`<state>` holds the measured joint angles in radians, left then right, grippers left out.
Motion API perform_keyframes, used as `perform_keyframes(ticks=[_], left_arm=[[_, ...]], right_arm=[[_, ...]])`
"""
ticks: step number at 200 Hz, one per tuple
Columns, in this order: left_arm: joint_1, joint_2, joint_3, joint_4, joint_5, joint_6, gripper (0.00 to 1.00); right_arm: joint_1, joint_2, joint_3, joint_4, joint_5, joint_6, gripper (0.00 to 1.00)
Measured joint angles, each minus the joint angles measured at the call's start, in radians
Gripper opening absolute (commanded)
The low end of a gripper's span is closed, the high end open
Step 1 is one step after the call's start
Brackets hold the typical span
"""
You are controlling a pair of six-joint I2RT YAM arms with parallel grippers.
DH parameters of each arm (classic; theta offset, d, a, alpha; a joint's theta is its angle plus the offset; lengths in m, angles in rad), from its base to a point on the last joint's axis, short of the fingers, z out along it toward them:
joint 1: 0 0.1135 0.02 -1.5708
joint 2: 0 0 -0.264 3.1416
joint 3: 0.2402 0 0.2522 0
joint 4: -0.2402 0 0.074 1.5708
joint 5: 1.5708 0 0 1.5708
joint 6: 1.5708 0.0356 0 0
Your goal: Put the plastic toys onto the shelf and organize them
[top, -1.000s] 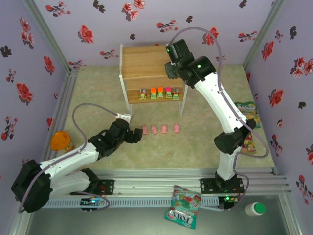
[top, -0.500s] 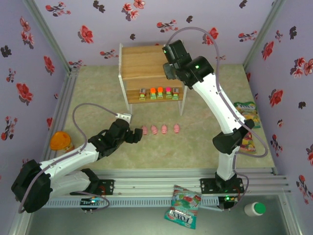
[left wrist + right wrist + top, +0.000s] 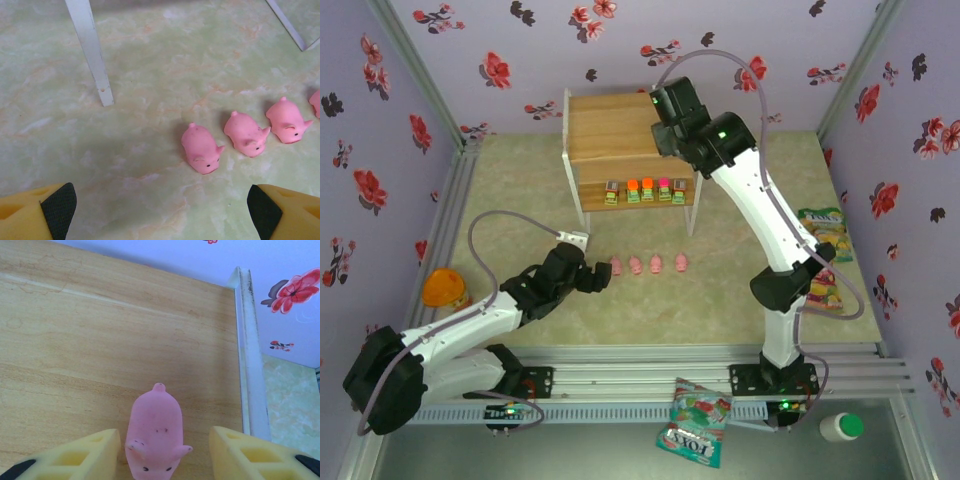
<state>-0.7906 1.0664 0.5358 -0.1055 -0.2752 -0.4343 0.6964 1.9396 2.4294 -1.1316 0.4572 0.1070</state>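
Pink pig (image 3: 155, 432) stands on shelf (image 3: 75, 340); right pincer (image 3: 162, 440) has spread wider.

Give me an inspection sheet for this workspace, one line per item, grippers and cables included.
Surface: pale green marbled mat, no spills seen.
Job's things: five blocky toys on the shelf's lower tier; one pig on its top board; four pigs rowed on the mat.
Clutter: snack bags, orange-topped container, green-capped bottle.
Grippers: left gripper open, short of the nearest pig; right gripper open, fingers either side of the top pig.
Cables: a grey hose loops off each arm.
Surroundings: floral lilac walls.
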Motion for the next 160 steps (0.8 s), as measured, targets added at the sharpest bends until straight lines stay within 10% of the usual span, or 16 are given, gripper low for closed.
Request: perform_keyframes(ticks=[160], left_arm=[[0.000,0.000,0.000,0.000,0.000,0.000,0.93]], right_arm=[[0.016,0.032,0.001,0.000,0.070,-0.030,0.41]])
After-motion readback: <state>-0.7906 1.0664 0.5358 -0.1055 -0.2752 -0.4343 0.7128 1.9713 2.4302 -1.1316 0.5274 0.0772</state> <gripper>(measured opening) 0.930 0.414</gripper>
